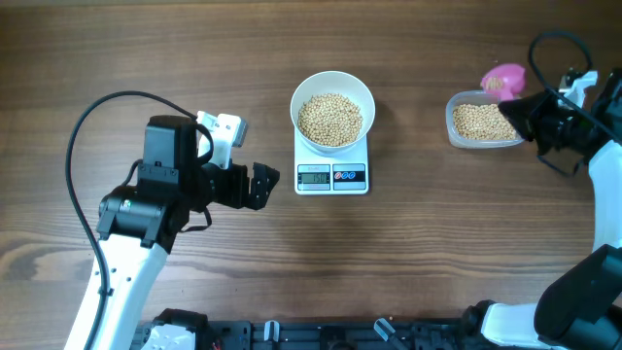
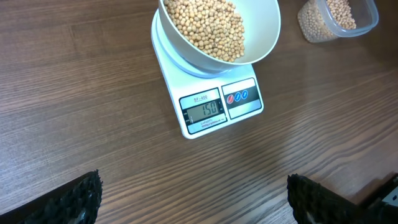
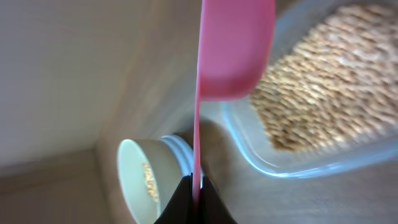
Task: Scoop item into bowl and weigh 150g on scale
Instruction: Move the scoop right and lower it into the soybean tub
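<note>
Wood-grain bench [image 1: 146,49] seen under everything. Bowl [image 2: 264,37] sat on scale [image 2: 171,87], well filled with beans [image 1: 330,119]; more beans lying in clear tub [image 1: 451,119] at right. Display [image 2: 205,110] read as 150; small mark above it looks like SF-400, button icons not legible. Left hand [image 1: 267,187] spread wide, nothing held, just left of scale. Right hand [image 3: 194,193] pinched shut on pink scoop [image 3: 233,50] handle, close by tub. Beans judged light, hard, loose, quick to roll: best lifted by scoop, not pinched.

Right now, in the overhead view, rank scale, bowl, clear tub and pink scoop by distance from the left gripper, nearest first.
From the left gripper:
1. scale, directly beside it.
2. bowl, on the scale's back half.
3. clear tub, far right.
4. pink scoop, just behind the tub.
</note>
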Robot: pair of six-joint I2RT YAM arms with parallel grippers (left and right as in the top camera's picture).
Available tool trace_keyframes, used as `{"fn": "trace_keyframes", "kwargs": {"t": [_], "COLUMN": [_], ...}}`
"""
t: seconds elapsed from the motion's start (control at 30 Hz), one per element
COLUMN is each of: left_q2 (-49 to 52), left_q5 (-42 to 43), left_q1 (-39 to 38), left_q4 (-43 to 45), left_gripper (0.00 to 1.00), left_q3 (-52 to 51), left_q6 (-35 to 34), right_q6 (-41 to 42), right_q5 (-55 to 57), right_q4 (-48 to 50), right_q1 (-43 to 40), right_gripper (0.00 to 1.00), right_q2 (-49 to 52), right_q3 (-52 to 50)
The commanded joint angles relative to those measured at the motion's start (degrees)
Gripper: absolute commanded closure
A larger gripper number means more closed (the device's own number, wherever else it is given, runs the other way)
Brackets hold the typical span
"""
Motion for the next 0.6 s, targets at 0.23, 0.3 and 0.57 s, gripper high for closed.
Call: {"fn": "trace_keyframes", "kwargs": {"t": [0.23, 0.3, 0.57], "left_q2": [0.3, 0.3, 0.3], "left_q5": [0.7, 0.7, 0.7], "left_q1": [0.3, 0.3, 0.3], "left_q4": [0.0, 0.0, 0.0], "left_gripper": [0.00, 0.00, 0.00], "left_q3": [0.1, 0.1, 0.1], "left_q6": [0.0, 0.0, 0.0], "right_q6": [-3.2, -3.2, -3.2], "right_q5": [13.1, 13.2, 14.4], "right_q4": [-3.6, -4.9, -8.6], "right_q1": [0.1, 0.1, 0.3], "right_gripper": [0.96, 0.96, 0.96], "right_q2": [-1.3, -1.3, -1.3], "right_q3": [1.2, 1.2, 1.1]}}
